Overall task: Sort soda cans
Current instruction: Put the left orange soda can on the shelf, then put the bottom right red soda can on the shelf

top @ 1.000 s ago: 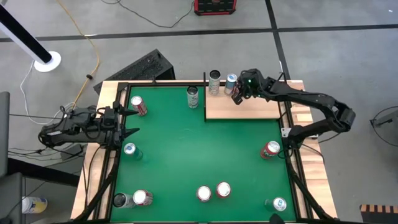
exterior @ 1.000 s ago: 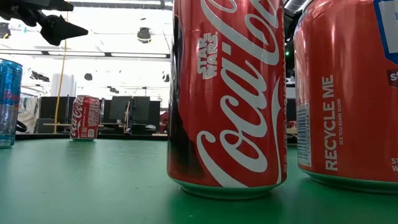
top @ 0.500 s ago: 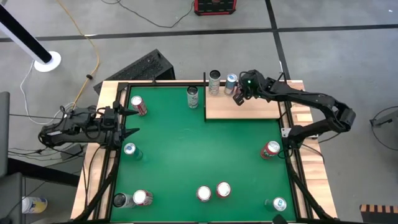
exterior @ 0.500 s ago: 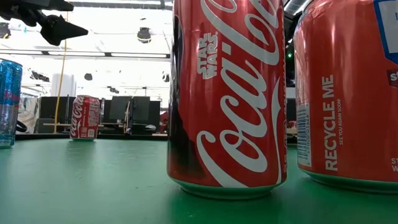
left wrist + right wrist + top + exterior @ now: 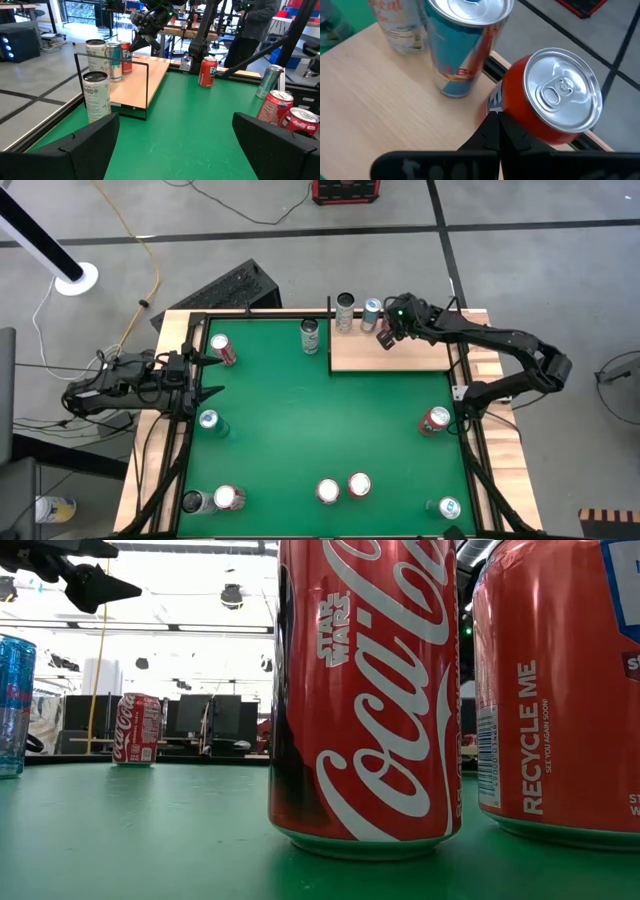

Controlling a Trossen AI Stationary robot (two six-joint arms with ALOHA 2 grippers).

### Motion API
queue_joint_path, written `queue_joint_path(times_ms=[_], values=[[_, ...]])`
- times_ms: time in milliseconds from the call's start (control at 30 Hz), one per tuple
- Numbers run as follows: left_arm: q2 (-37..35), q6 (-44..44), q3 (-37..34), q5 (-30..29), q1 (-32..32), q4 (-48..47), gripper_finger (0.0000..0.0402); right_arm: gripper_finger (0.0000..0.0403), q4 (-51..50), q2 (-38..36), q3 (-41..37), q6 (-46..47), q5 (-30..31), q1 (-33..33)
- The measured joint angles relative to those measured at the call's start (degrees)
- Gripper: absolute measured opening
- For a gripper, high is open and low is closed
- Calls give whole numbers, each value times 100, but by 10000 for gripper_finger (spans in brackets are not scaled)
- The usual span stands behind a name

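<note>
Soda cans stand scattered on the green mat (image 5: 300, 420): a red one (image 5: 222, 350), a white one (image 5: 310, 335), a teal one (image 5: 210, 421), a red pair (image 5: 343, 488) and several more. On the wooden board (image 5: 400, 355) at the far right stand a pale can (image 5: 345, 310), a blue can (image 5: 460, 45) and a red can (image 5: 550, 100). My right gripper (image 5: 496, 114) is shut, slanting down beside the red can's side. At the table's left edge my left gripper (image 5: 175, 145) waits open, pointing level across the mat. My right gripper's shut fingertips (image 5: 492, 120) come slanting down from above, at the red can's side (image 5: 512, 107) just below its rim. The can stands upright on the board. Whether the fingertips touch it, I cannot tell.
A thin black upright frame (image 5: 146, 85) edges the board on the mat side. A black rail (image 5: 470, 450) runs around the mat. In the low view two red cans (image 5: 365, 690) (image 5: 560, 690) fill the foreground, hiding the right half of the table.
My right gripper has tipped a little over the board's cans and stays shut; the cans have not moved.
</note>
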Motion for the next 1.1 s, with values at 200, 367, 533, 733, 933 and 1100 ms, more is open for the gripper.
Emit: queue_joint_path(times_ms=[200, 367, 533, 733, 933, 1100], values=[[-2, 0, 0, 2, 0, 0, 373, 16, -46, 0, 0, 2, 146, -2], [-2, 0, 0, 0, 0, -1, 373, 16, -186, 0, 0, 28, 147, -2], [-2, 0, 0, 0, -2, -2, 373, 16, -339, 0, 2, 46, 147, -2], [-2, 0, 0, 1, 0, -2, 373, 17, -452, 0, 2, 76, 320, -2], [-2, 0, 0, 0, 0, -2, 373, 20, -546, -40, 2, 92, 242, 35], [0, 0, 0, 0, 0, -2, 373, 20, -914, -313, 2, 291, -155, 245]])
